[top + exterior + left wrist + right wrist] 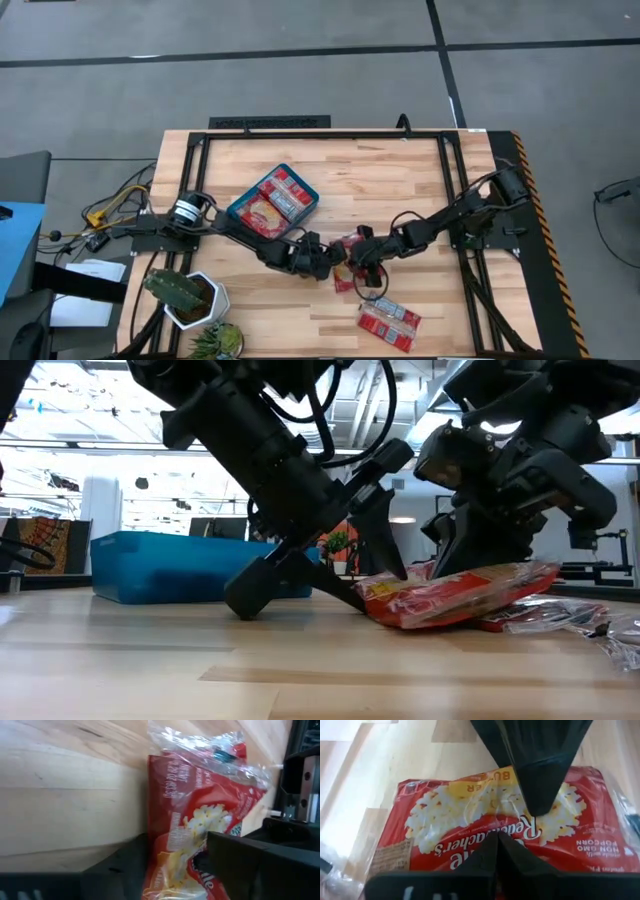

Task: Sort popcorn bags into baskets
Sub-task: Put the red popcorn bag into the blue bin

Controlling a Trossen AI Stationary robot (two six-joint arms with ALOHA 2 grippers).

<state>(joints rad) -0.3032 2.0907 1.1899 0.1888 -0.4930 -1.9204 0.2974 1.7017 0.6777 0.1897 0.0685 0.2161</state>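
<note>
Far left, off my working area: a white hexagonal cactus pot at the table's near-left corner. Next, the teal tray, lying left of centre on the wooden table, with red popcorn bags in it. Centre: my left gripper, low on the boards, its fingers set on either side of one edge of a red popcorn packet; whether they pinch it I cannot tell. Just beside it, my right gripper, fingers closed together, tips resting on the same packet's printed face. Right and nearer: one further packet loose on the table.
</note>
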